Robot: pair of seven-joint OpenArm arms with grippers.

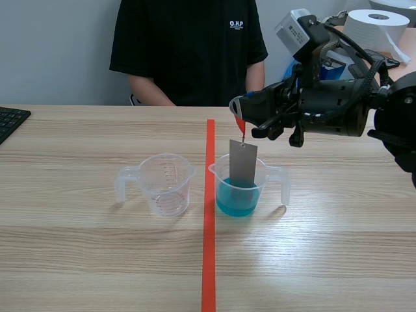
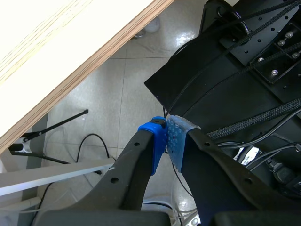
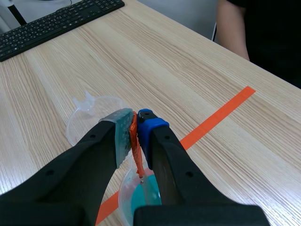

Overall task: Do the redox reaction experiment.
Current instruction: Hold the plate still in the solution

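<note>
Plate [image 1: 242, 164] hangs on red tab [image 1: 240, 123] pinched in my right tool [image 1: 238, 109], lower edge inside blue cup [image 1: 260, 181] right of tape [image 1: 208, 214], I judge to wet the metal. Left tool [image 2: 165, 141] pressed together, empty, below tabletop [image 2: 47, 52].

1. The black right robot arm [image 1: 351, 107] comes in from 3 o'clock, raised and roughly level, with its wrist pointing toward 9 o'clock.
2. The right gripper [image 1: 239, 109] sits at about 1 o'clock from the scene's middle. Its grey-green pad [image 3: 123, 132] and blue pad [image 3: 146, 127] are clamped on a thin orange-red strip [image 1: 240, 125].
3. The left gripper [image 2: 167, 140], seen from its own wrist camera, has its two thick black fingers meeting, pad flat against pad, gripping nothing.
</note>
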